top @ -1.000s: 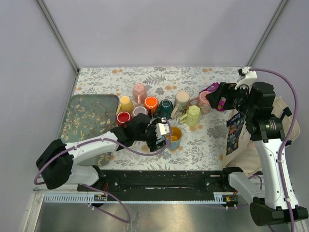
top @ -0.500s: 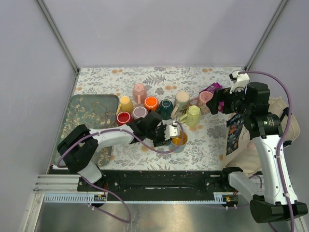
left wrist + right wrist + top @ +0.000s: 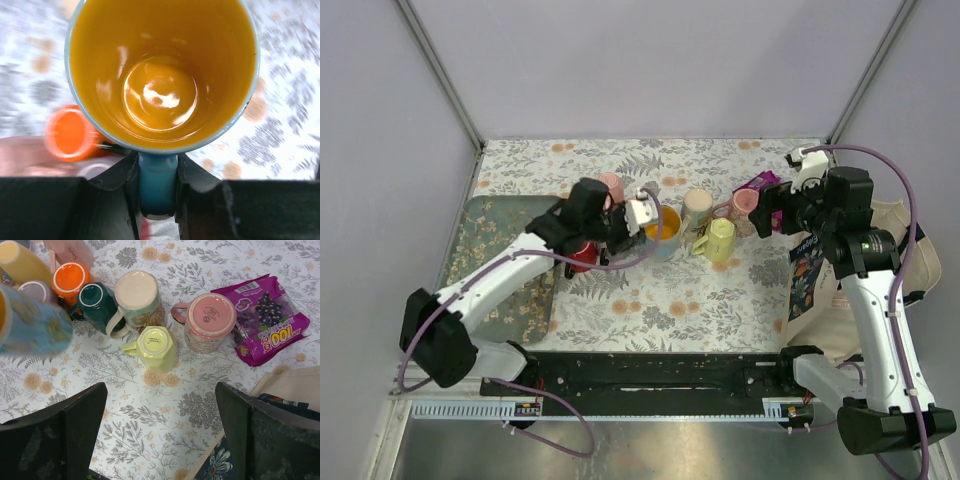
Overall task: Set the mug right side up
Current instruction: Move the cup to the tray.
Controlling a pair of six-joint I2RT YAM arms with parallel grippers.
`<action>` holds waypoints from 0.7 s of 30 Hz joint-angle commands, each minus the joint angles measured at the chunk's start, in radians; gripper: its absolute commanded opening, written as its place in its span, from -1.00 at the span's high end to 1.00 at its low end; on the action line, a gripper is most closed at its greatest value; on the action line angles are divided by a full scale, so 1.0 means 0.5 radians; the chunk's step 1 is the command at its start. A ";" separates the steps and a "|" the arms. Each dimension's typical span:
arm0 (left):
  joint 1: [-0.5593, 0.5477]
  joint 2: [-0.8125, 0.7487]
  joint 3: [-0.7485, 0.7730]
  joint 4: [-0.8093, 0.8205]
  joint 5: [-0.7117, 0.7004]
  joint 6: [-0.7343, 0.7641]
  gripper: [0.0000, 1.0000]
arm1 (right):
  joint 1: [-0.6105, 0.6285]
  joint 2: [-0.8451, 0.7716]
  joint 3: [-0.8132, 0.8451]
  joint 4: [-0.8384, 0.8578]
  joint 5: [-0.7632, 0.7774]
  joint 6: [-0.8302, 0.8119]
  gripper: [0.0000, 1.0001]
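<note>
The mug (image 3: 663, 231) is blue outside and yellow-orange inside. It hangs over the cluster of mugs with its mouth facing up. My left gripper (image 3: 642, 216) is shut on its blue handle (image 3: 158, 180), one finger on each side, and the left wrist view looks straight into the mug's glossy inside (image 3: 160, 75). The right wrist view catches the mug (image 3: 35, 325) as a blur at the left edge. My right gripper (image 3: 160, 430) hangs open above the right half of the table with nothing between its fingers.
Three mugs stand upside down near the middle: yellow-green (image 3: 156, 346), cream (image 3: 137, 297) and pink (image 3: 210, 320). Dark green (image 3: 97, 302) and orange (image 3: 71, 277) mugs sit further left. A purple snack bag (image 3: 265, 330) lies at the right, a tray (image 3: 495, 250) at the left.
My left gripper closed on the blue mug's handle near the table's front middle, then lifted it back and left over the mug cluster. The right arm sank slightly.
</note>
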 commanded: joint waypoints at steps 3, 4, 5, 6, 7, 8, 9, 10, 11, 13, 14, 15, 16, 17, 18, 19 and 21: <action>0.262 -0.344 0.370 0.141 -0.556 -0.297 1.00 | -0.006 0.092 -0.044 0.167 -0.170 0.084 -0.98; 0.330 -0.378 0.367 0.134 -0.700 -0.365 1.00 | -0.006 0.116 -0.044 0.207 -0.167 0.151 -0.98; 0.394 -0.406 0.361 0.122 -0.817 -0.426 1.00 | -0.003 0.153 -0.023 0.228 -0.167 0.185 -0.99; 0.465 -0.436 0.342 0.095 -0.937 -0.478 1.00 | -0.006 0.181 0.002 0.247 -0.182 0.203 -0.98; 0.535 -0.461 0.321 0.079 -1.102 -0.524 1.00 | -0.003 0.202 0.020 0.259 -0.188 0.207 -0.98; 0.593 -0.486 0.290 0.055 -1.164 -0.570 1.00 | -0.003 0.218 0.036 0.277 -0.182 0.198 -0.99; 0.649 -0.507 0.257 0.030 -1.280 -0.610 1.00 | -0.003 0.227 0.045 0.293 -0.167 0.188 -0.99; 0.713 -0.523 0.211 0.003 -1.354 -0.659 1.00 | -0.003 0.236 0.051 0.305 -0.136 0.182 -0.99; 0.768 -0.529 0.174 -0.010 -1.419 -0.699 1.00 | -0.003 0.248 0.057 0.308 -0.103 0.185 -0.99; 0.943 -0.507 0.121 -0.043 -1.450 -0.800 1.00 | -0.003 0.273 0.091 0.269 -0.063 0.191 -0.99; 1.035 -0.480 0.106 -0.047 -1.423 -0.843 1.00 | -0.003 0.282 0.109 0.238 -0.066 0.188 -0.98; 1.139 -0.449 0.088 -0.044 -1.398 -0.896 1.00 | -0.003 0.285 0.119 0.216 -0.081 0.176 -0.98; 1.225 -0.404 0.066 -0.010 -1.343 -0.936 1.00 | -0.003 0.285 0.128 0.198 -0.105 0.167 -0.98; 1.296 -0.370 0.045 0.039 -1.276 -0.951 1.00 | -0.003 0.285 0.137 0.177 -0.127 0.158 -0.98; 1.409 -0.345 0.014 0.100 -1.215 -0.966 1.00 | -0.003 0.279 0.155 0.158 -0.142 0.139 -0.98; 1.474 -0.330 -0.020 0.183 -1.126 -0.976 1.00 | -0.003 0.279 0.174 0.137 -0.154 0.115 -0.99; 1.569 -0.293 -0.069 0.318 -1.042 -0.973 1.00 | -0.003 0.285 0.198 0.103 -0.164 0.048 -0.99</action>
